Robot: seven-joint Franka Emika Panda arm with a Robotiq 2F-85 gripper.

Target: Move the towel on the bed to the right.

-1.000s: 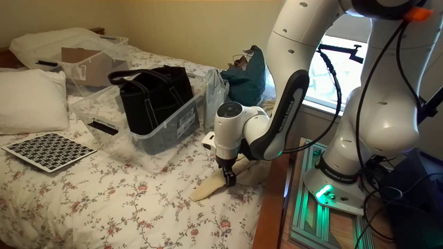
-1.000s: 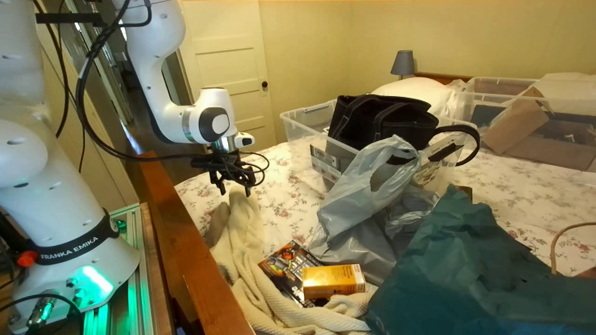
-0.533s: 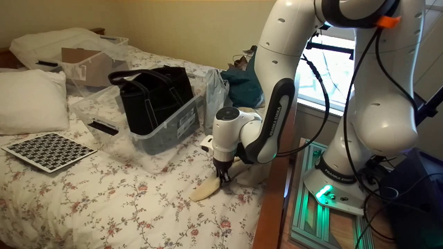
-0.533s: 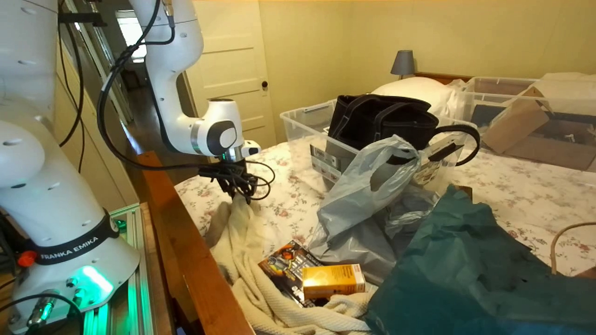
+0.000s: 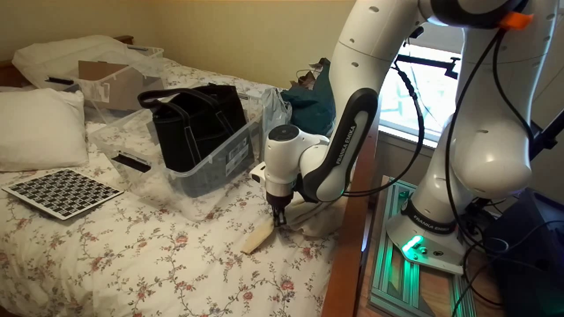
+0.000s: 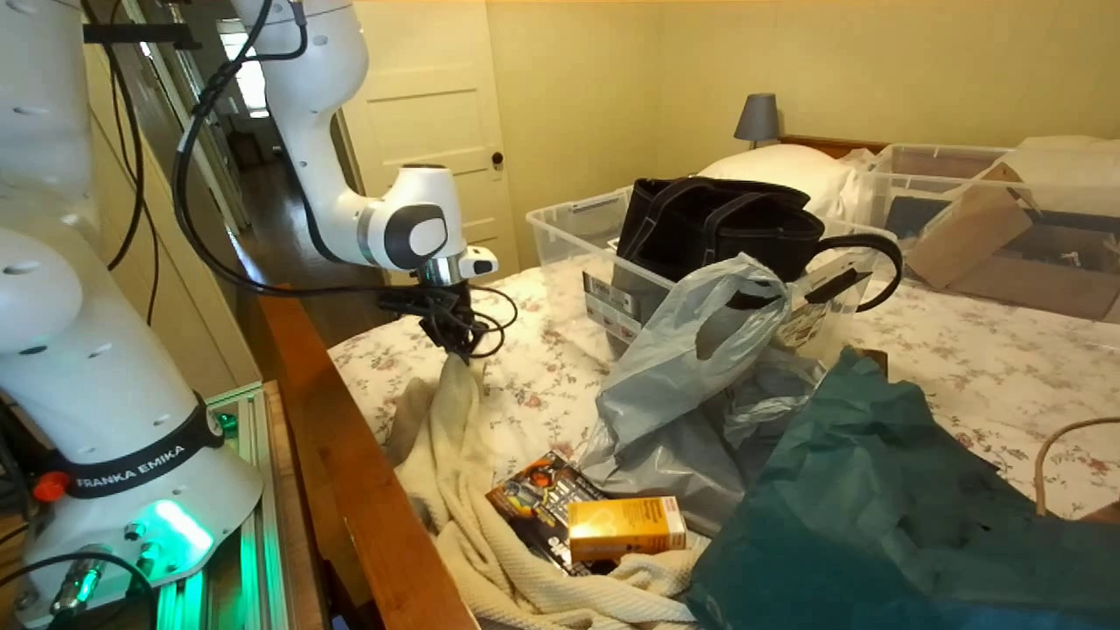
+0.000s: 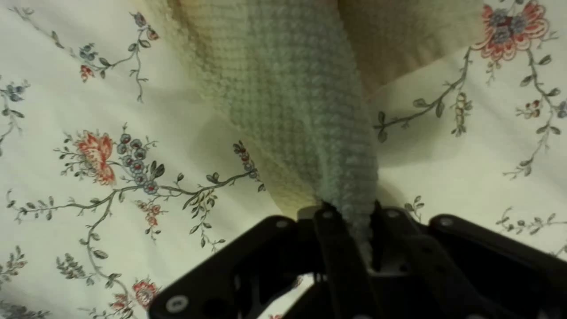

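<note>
The towel [image 6: 455, 455] is a long cream waffle-knit cloth, bunched along the bed's edge. Its near end shows pale yellow [image 5: 259, 237] on the floral bed [image 5: 176, 273]. My gripper [image 7: 356, 212] is shut on a pinched fold of the towel [image 7: 283, 88], which rises in a narrow peak between the fingers in the wrist view. In both exterior views the gripper [image 6: 459, 354] hangs just over the bed with the cloth drawn up to it. The arm hides part of the towel in an exterior view [image 5: 278, 222].
A clear bin [image 5: 207, 176] holding a black bag [image 5: 198, 125] stands beyond the gripper. A grey plastic bag [image 6: 691, 394], a yellow box [image 6: 626, 528], a dark box [image 6: 542, 499] and a green bag [image 6: 875, 507] lie around the towel. A wooden bed rail [image 6: 350, 472] borders it.
A second ago the gripper stood open over the towel's end. It has come down, shut on the cloth and risen a little, pulling the fold up with it.
</note>
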